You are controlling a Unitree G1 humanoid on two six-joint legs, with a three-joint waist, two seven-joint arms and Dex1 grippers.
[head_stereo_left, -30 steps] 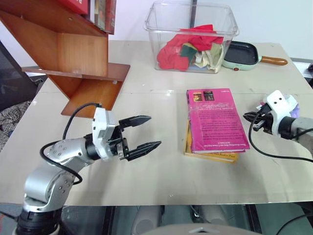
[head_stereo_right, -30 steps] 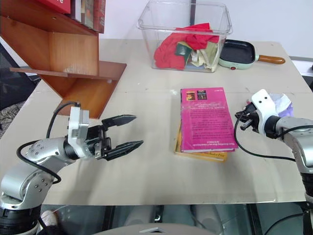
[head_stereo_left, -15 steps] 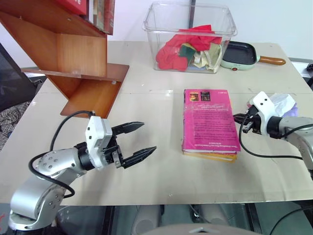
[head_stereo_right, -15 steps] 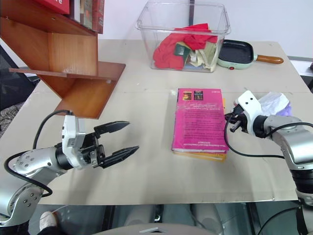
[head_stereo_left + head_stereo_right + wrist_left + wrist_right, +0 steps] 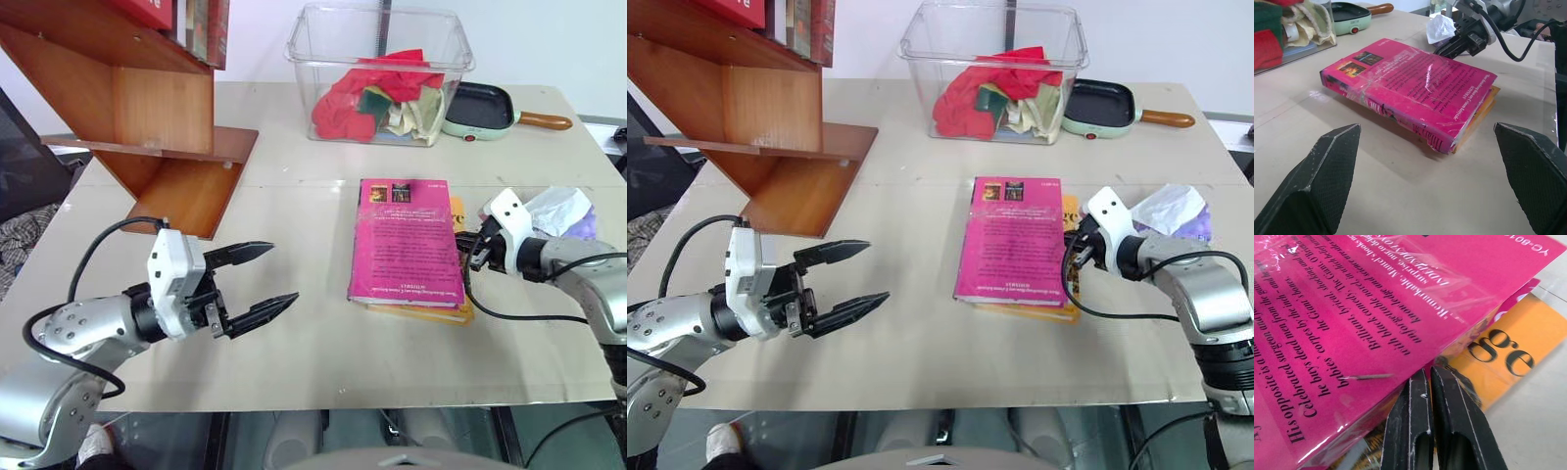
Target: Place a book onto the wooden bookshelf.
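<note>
The pink book (image 5: 405, 240) lies flat, back cover up, on a yellow book (image 5: 458, 211) at the table's middle, shifted left so the yellow cover (image 5: 1508, 333) sticks out on the right. My right gripper (image 5: 472, 257) is shut, its tips (image 5: 1422, 382) against the pink book's right edge. My left gripper (image 5: 284, 272) hovers open to the book's left, pointing at it, with a clear gap; its fingers (image 5: 1322, 181) frame the book (image 5: 1410, 83). The wooden bookshelf (image 5: 147, 108) stands at the far left with red books on its upper ledge.
A clear plastic bin (image 5: 382, 69) with red and pale cloths stands at the back centre. A small green pan (image 5: 485, 108) sits to its right. A crumpled white and purple wrapper (image 5: 558, 208) lies just behind my right gripper.
My shut right gripper has moved left against the pink book, which slid left over the yellow book and bared its right side. My left gripper drew slightly leftward, still open.
</note>
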